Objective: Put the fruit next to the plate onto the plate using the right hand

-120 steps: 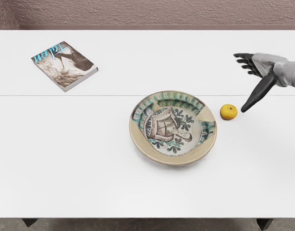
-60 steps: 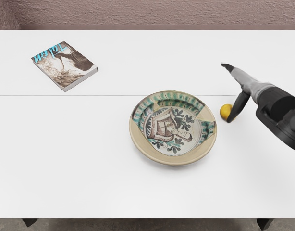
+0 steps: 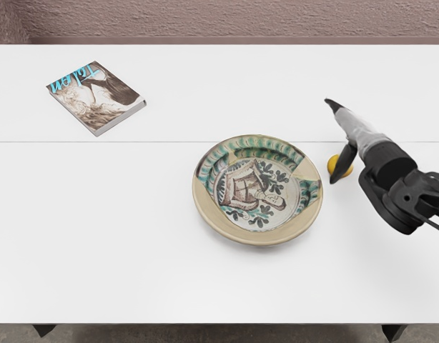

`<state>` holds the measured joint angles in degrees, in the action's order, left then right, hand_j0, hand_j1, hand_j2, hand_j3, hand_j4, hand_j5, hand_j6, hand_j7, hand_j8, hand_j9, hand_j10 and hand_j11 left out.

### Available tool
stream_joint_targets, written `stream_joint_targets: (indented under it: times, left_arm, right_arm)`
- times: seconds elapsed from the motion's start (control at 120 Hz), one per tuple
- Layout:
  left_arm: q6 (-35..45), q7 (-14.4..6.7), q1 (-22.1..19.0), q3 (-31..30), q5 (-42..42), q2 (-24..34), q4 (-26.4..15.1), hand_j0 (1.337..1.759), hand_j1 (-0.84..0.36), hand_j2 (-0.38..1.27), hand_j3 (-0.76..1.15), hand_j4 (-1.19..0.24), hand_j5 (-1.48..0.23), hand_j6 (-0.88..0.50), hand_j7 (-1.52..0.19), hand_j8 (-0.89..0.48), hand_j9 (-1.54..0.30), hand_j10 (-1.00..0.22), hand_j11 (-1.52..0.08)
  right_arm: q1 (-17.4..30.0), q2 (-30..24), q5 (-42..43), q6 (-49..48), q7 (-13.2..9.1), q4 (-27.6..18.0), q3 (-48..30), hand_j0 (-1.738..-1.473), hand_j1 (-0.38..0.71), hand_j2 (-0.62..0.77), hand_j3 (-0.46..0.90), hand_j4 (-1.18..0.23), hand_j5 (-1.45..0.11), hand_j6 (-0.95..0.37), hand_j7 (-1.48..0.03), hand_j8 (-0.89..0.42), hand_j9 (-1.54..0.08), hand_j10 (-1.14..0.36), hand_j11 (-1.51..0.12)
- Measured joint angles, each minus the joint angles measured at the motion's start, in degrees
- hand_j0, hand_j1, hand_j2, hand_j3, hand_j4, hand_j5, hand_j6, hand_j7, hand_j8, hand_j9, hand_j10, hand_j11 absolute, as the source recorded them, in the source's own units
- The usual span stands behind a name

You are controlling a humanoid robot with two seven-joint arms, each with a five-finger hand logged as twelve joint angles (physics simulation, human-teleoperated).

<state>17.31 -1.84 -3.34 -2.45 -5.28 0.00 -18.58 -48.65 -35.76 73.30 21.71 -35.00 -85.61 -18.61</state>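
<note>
Fruit [image 3: 335, 165] lies just under my right hand [image 3: 354, 134], partly hidden by it. The plate [image 3: 202, 205] is left of the hand. I see fingers stretched straight, thumb hanging beside the fruit, gripping nothing.

A big white table [image 3: 119, 279] fills the view. Behind the table stands a rough brown wall [image 3: 219, 18], evenly lit.
</note>
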Motion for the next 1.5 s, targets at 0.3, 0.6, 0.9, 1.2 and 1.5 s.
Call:
stream_joint_targets:
  times: [0.3, 0.6, 0.9, 1.2, 1.5]
  left_arm:
    - [0.0, 0.0, 0.0, 0.0, 0.0, 0.0, 0.0, 1.658, 0.34, 0.00, 0.00, 0.00, -0.01, 0.00, -0.01, 0.00, -0.01, 0.00, -0.01]
    - [0.0, 0.0, 0.0, 0.0, 0.0, 0.0, 0.0, 1.658, 0.34, 0.00, 0.00, 0.00, -0.01, 0.00, -0.01, 0.00, -0.01, 0.00, -0.01]
    - [0.0, 0.0, 0.0, 0.0, 0.0, 0.0, 0.0, 1.658, 0.34, 0.00, 0.00, 0.00, -0.01, 0.00, -0.01, 0.00, -0.01, 0.00, -0.01]
    - [0.0, 0.0, 0.0, 0.0, 0.0, 0.0, 0.0, 1.658, 0.34, 0.00, 0.00, 0.00, -0.01, 0.00, -0.01, 0.00, -0.01, 0.00, -0.01]
    - [0.0, 0.0, 0.0, 0.0, 0.0, 0.0, 0.0, 1.658, 0.34, 0.00, 0.00, 0.00, -0.01, 0.00, -0.01, 0.00, -0.01, 0.00, -0.01]
  right_arm:
    - [0.6, 0.6, 0.5, 1.9, 0.0, 0.8, 0.5, -1.658, -0.31, 0.00, 0.00, -0.04, -0.05, -0.04, -0.05, -0.04, -0.05, -0.04, -0.05]
    - [1.5, 0.4, 0.4, 2.1, 0.0, 0.9, 0.5, -1.658, -0.23, -0.02, 0.00, -0.10, -0.13, -0.11, -0.13, -0.11, -0.13, -0.10, -0.13]
    - [2.1, 0.7, 0.0, 2.2, 0.0, 1.3, 0.5, -1.658, -0.13, -0.03, 0.00, -0.19, -0.24, -0.19, -0.24, -0.19, -0.24, -0.19, -0.24]
    - [2.6, 0.8, -0.2, 2.2, 0.0, 2.4, 0.5, -1.658, -0.03, -0.05, 0.00, -0.28, -0.35, -0.28, -0.35, -0.28, -0.35, -0.27, -0.35]
    - [2.8, 2.1, -0.4, 2.1, 0.0, 4.1, 0.5, -1.658, 0.04, -0.06, 0.00, -0.33, -0.42, -0.33, -0.42, -0.33, -0.42, -0.32, -0.42]
